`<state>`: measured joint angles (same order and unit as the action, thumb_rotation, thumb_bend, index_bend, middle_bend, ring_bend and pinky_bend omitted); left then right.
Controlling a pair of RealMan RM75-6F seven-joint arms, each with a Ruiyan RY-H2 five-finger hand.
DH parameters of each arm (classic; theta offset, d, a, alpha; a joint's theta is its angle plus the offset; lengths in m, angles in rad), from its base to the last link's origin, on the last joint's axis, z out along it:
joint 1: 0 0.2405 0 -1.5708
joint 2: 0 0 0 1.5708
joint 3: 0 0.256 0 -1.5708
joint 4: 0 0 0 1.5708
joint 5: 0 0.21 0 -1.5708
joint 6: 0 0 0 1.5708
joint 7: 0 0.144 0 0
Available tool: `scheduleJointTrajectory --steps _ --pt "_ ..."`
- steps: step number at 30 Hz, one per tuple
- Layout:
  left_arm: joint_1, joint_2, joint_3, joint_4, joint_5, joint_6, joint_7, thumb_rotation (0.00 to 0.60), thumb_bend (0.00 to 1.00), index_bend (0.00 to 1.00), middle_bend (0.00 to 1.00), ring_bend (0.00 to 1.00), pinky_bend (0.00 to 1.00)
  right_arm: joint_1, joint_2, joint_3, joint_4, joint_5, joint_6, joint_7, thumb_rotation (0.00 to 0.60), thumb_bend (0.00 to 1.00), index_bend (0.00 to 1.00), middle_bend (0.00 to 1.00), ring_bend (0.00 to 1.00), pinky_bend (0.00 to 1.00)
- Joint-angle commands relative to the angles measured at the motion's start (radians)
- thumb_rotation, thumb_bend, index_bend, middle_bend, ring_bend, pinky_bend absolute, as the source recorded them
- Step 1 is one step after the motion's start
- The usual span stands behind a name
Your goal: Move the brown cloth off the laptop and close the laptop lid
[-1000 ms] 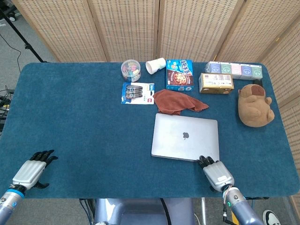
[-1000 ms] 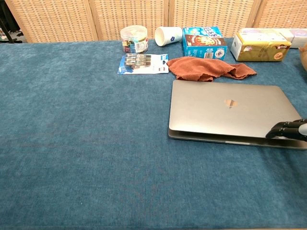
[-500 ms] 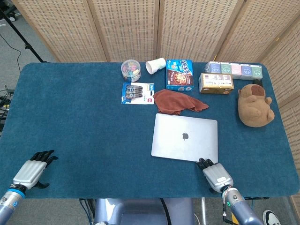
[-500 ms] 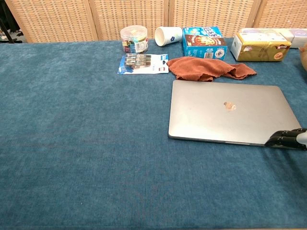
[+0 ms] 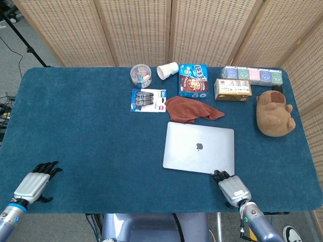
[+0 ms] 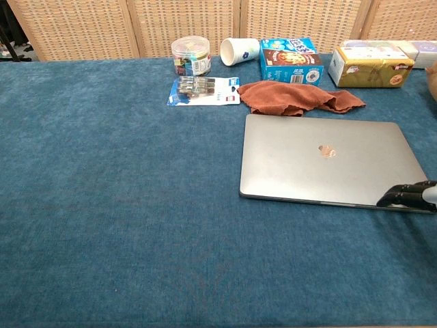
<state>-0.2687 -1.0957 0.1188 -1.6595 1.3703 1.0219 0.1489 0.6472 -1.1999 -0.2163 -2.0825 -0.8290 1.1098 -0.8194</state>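
Note:
The grey laptop (image 5: pixel 199 147) (image 6: pixel 328 158) lies shut and flat on the blue table. The brown cloth (image 5: pixel 191 109) (image 6: pixel 293 97) lies crumpled on the table just behind the laptop's far edge, off the lid. My right hand (image 5: pixel 231 186) (image 6: pixel 410 196) rests at the laptop's near right corner, fingertips at its front edge, holding nothing. My left hand (image 5: pixel 35 182) lies flat near the table's front left edge, fingers apart and empty; the chest view does not show it.
Along the back stand a round candy jar (image 5: pixel 141 74), a tipped paper cup (image 5: pixel 167 70), a blue snack box (image 5: pixel 193 80), a yellow box (image 5: pixel 232 89) and a row of tissue packs (image 5: pixel 252 75). A blister pack (image 5: pixel 148 99) lies left of the cloth. A brown plush toy (image 5: pixel 274 112) sits at the right.
One second ago the lid stood slightly ajar under my right hand's fingers; it now lies fully down and the hand has moved down with it at the front edge. Left hand unmoved.

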Motion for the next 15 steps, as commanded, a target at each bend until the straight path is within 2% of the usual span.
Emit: scheduleJointTrajectory --steps 1,15 --pt "0.001 -0.002 -0.001 0.001 0.004 0.004 -0.001 0.6 0.15 0.21 0.08 0.06 0.08 -0.001 0.013 0.005 -0.012 -0.013 0.014 -0.002 0.6 0.3 0.02 0.03 0.09 0.33" --pt "0.02 -0.018 -0.011 0.018 0.042 0.067 -0.037 0.6 0.15 0.21 0.08 0.06 0.08 0.029 0.109 0.061 -0.141 -0.066 0.116 -0.081 0.6 0.3 0.03 0.01 0.09 0.32"
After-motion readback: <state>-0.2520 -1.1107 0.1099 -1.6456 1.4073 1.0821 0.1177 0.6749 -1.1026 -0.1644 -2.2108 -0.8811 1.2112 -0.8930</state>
